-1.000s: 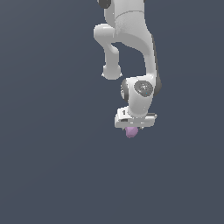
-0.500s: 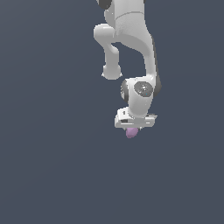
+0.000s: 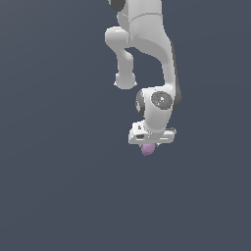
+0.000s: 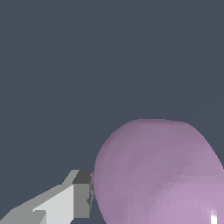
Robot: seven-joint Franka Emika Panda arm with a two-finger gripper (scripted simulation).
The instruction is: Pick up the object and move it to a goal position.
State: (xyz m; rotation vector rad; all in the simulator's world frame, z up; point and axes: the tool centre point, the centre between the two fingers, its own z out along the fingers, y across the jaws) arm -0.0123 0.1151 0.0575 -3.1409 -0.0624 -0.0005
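Observation:
The object [image 3: 147,150] is a small light purple-pink rounded lump sitting right under my white gripper [image 3: 149,145] in the exterior view. The fingers are mostly hidden there behind the hand and the lump. In the wrist view the object [image 4: 162,175] is very close and fills much of the picture. One grey-tipped finger [image 4: 82,194] presses against its side, and the other finger is hidden behind it. The gripper is shut on the object. Whether the lump rests on the surface or hangs just above it cannot be told.
A plain dark grey-blue surface [image 3: 59,186] fills both views. The white arm [image 3: 147,44] reaches in from the top of the exterior view, above the gripper. No other objects or edges show.

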